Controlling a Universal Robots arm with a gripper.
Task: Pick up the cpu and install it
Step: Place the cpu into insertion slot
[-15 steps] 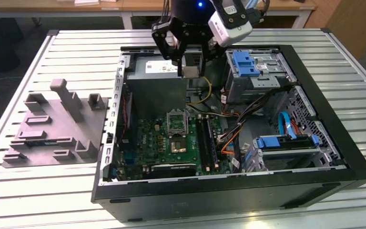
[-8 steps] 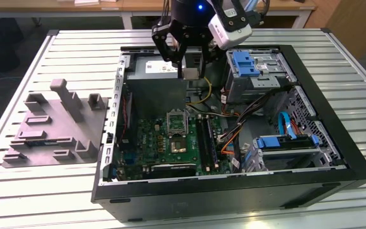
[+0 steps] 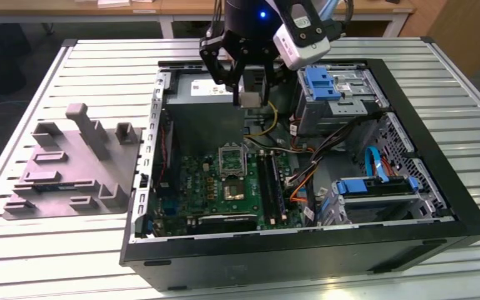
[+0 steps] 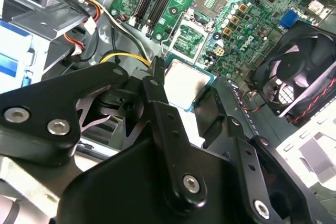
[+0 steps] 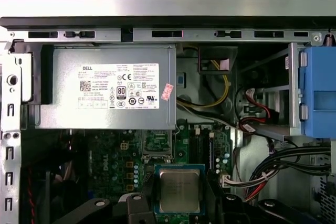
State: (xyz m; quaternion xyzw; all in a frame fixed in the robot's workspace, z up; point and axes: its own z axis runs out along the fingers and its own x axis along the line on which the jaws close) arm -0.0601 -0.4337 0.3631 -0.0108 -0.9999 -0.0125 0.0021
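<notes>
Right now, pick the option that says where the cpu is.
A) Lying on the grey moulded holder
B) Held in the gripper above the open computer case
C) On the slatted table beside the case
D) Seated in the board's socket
B: in the first wrist view the cpu sits clamped between the fingers, and in the exterior view the gripper hangs over the open computer case, clear of the board.
</notes>
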